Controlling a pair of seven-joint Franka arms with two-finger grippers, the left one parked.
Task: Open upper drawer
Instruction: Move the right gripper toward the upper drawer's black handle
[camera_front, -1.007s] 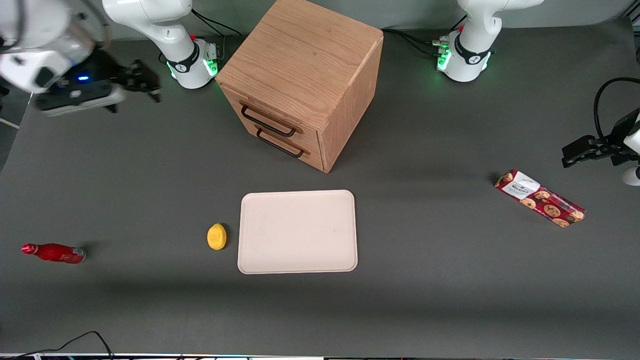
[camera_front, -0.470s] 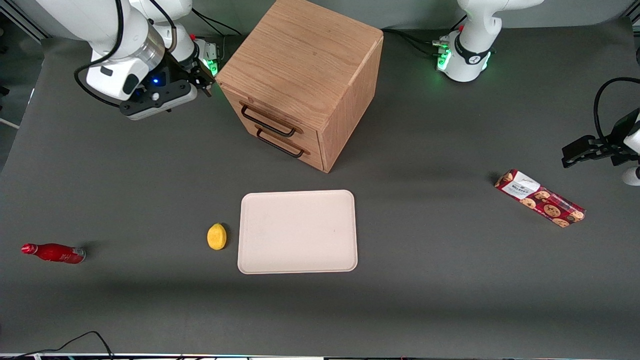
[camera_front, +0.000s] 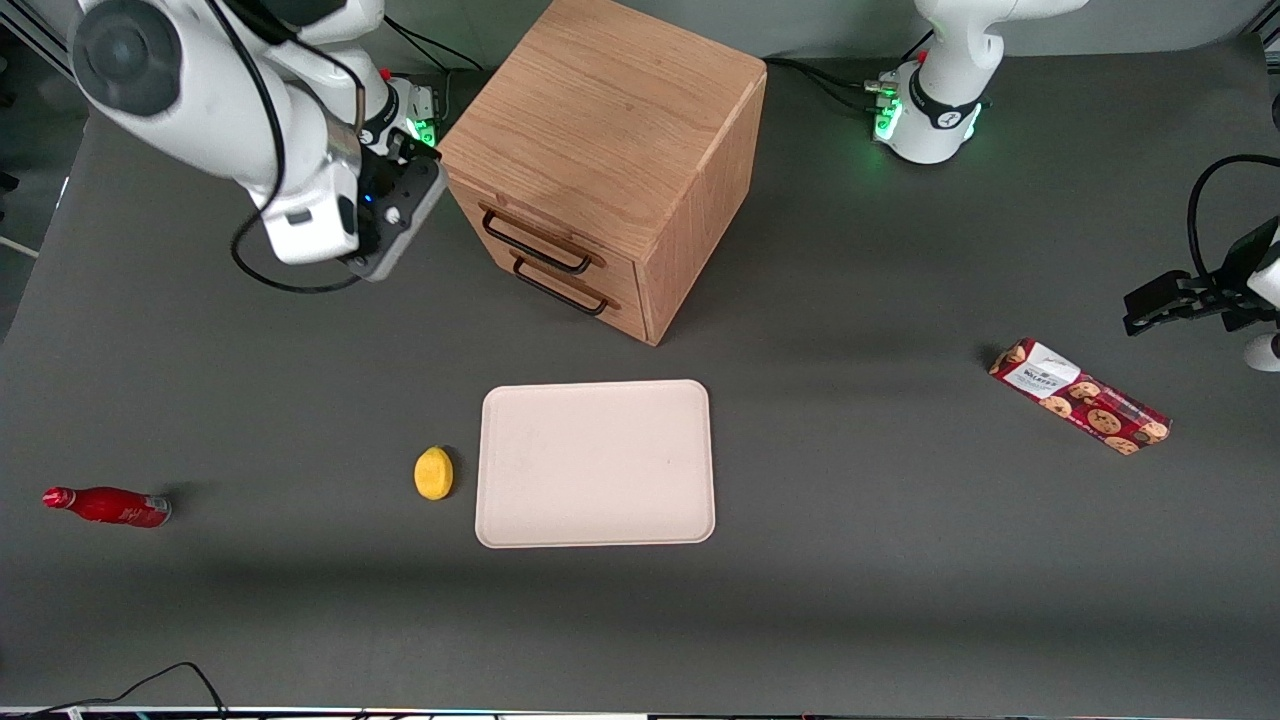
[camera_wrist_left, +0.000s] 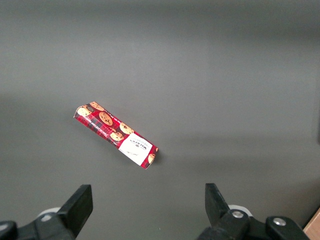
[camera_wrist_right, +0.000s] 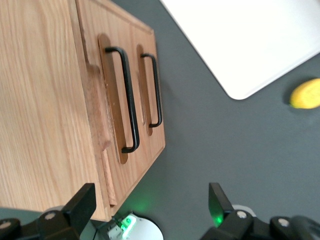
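The oak cabinet (camera_front: 600, 140) stands at the back middle of the table. Its upper drawer (camera_front: 560, 232) looks closed, with a thin black bar handle (camera_front: 535, 244) above the bottom drawer's matching handle (camera_front: 560, 289). My right gripper (camera_front: 412, 160) hovers beside the cabinet's front corner, toward the working arm's end, clear of the wood. In the right wrist view the upper drawer (camera_wrist_right: 113, 65) and its handle (camera_wrist_right: 129, 100) lie ahead of the open gripper (camera_wrist_right: 151, 205). Nothing is between its fingers (camera_wrist_right: 84, 204).
A cream tray (camera_front: 595, 462) lies nearer the front camera than the cabinet, with a yellow lemon (camera_front: 433, 472) beside it. A red bottle (camera_front: 105, 505) lies toward the working arm's end. A cookie packet (camera_front: 1078, 396) lies toward the parked arm's end. The arm's base (camera_front: 385, 125) is close by the gripper.
My right gripper has swung in from the working arm's end of the table toward the cabinet's front corner, and its wrist has turned on the way. The drawers have not moved.
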